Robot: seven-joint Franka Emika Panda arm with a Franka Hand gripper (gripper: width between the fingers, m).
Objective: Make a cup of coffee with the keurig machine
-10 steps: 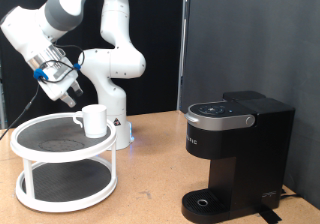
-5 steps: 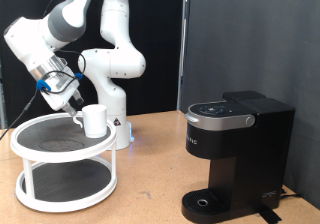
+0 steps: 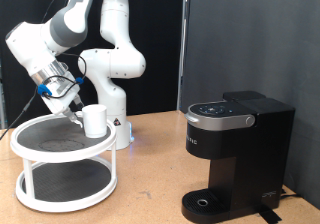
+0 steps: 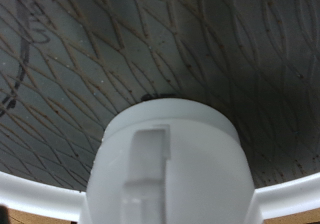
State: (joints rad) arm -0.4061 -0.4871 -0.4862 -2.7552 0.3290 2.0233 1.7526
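Note:
A small white cup (image 3: 94, 120) stands on the top tier of a white two-tier rack (image 3: 62, 167) at the exterior view's left. My gripper (image 3: 67, 106) hangs just to the left of the cup, close beside it at about its height; its fingers are too small to read there. The wrist view shows the cup (image 4: 165, 164) from close up, handle side facing the camera, on the dark mesh (image 4: 80, 64); no fingers show in that view. The black keurig machine (image 3: 237, 155) stands at the exterior view's right with its lid down.
The robot's white base (image 3: 113, 79) rises behind the rack. A dark curtain forms the backdrop. A stretch of brown tabletop (image 3: 150, 179) lies between the rack and the machine.
The gripper has come down over the second, ending lower beside the cup. The cup and the machine have stayed put.

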